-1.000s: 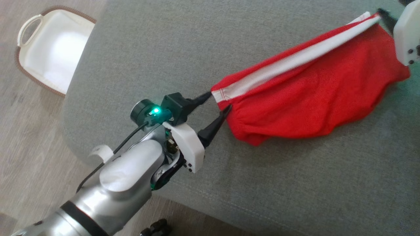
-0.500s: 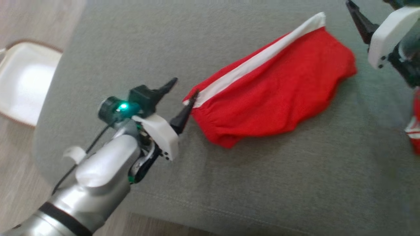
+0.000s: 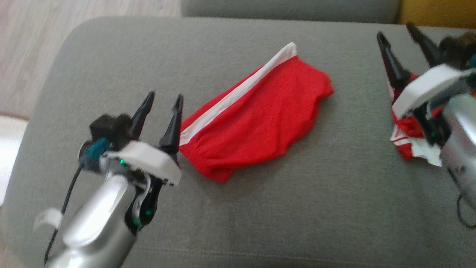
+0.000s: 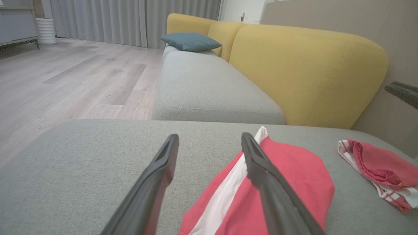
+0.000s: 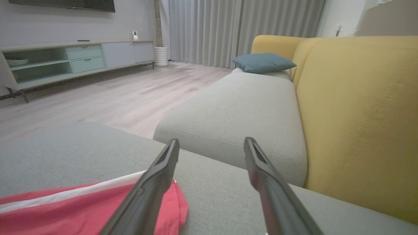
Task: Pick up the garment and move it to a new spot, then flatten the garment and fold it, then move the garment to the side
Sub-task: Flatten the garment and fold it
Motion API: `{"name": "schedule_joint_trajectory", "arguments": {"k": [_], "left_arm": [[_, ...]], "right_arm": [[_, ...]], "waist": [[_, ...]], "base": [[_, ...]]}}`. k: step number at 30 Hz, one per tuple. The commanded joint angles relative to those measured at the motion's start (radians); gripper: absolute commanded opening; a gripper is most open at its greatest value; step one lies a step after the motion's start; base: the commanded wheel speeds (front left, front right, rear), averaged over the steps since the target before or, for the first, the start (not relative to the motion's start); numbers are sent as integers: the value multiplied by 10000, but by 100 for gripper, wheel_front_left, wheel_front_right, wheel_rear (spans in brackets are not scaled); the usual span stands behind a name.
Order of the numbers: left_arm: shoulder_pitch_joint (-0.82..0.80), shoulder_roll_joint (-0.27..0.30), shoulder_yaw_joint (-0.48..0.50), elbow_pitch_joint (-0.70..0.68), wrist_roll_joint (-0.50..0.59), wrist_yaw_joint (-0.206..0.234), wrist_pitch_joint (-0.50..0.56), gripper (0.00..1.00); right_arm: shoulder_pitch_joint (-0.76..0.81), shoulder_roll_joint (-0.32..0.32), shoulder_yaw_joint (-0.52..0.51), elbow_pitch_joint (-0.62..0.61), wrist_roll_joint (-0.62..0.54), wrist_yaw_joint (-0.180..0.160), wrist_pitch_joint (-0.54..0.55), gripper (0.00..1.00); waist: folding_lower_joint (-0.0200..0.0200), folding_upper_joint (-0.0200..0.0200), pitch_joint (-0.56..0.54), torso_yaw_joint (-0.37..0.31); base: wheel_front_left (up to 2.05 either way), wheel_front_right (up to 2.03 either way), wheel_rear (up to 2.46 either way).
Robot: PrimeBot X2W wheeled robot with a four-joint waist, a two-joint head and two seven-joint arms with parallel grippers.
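My left gripper point(image 3: 165, 95) has its jaws spread wide and holds nothing. The red shorts point(image 3: 256, 119) lie on the grey seat cushion point(image 3: 297, 208), free of both my grippers. Their gathered end is just beside the right finger of this gripper. In my left wrist view this finger crosses in front of the white side stripe point(image 4: 225, 192), but I cannot tell if it touches the cloth. The other finger of this gripper is over bare cushion, to the left of the shorts.

The shorts stretch away from my left gripper toward the right one, with the white stripe along their far edge.

My right gripper point(image 3: 395, 31) also has its jaws spread and holds nothing. It is well apart from the nearest corner of the shorts. In my right wrist view this corner lies low beside my left finger, and the space between the two fingers shows the red end of the shorts beside grey cushion. Below the body of this gripper lies a second garment point(image 3: 403, 137), red and white and folded, partly hidden by my wrist.

Beyond my fingertips stand the yellow backrest point(image 4: 303, 68) and a blue pillow point(image 4: 189, 41).
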Motion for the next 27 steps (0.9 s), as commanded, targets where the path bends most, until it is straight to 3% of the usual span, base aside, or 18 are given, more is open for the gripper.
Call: {"name": "schedule_joint_trajectory", "arguments": {"k": [1, 10, 15, 20, 27], "left_arm": [[-57, 161, 686, -399, 185, 90, -117, 100], [2156, -911, 2982, -1230, 1299, -159, -119, 100], [3081, -1549, 3850, -1267, 1980, -678, -119, 100], [3615, -2003, 4365, -1092, 2578, -1231, -119, 100], [3614, -2324, 4718, -972, 3059, -1693, -120, 100]], "right_arm": [[314, 102, -268, -223, -154, -9, -153, 100], [3271, 1230, -3626, -2086, -2523, -9, -201, 100], [5174, 2314, -5324, -3403, -4069, -9, -203, 100], [6396, 3246, -6201, -4302, -5108, -9, -131, 100], [6904, 3708, -6672, -5073, -5414, -9, 475, 100]], "waist": [[0, 0, -419, -431], [0, 0, -955, -1093], [0, 0, -1081, -1230], [0, 0, -1165, -1293], [0, 0, -986, -1070]], "base": [[0, 0, 0], [0, 0, 0], [0, 0, 0], [0, 0, 0], [0, 0, 0]]}}
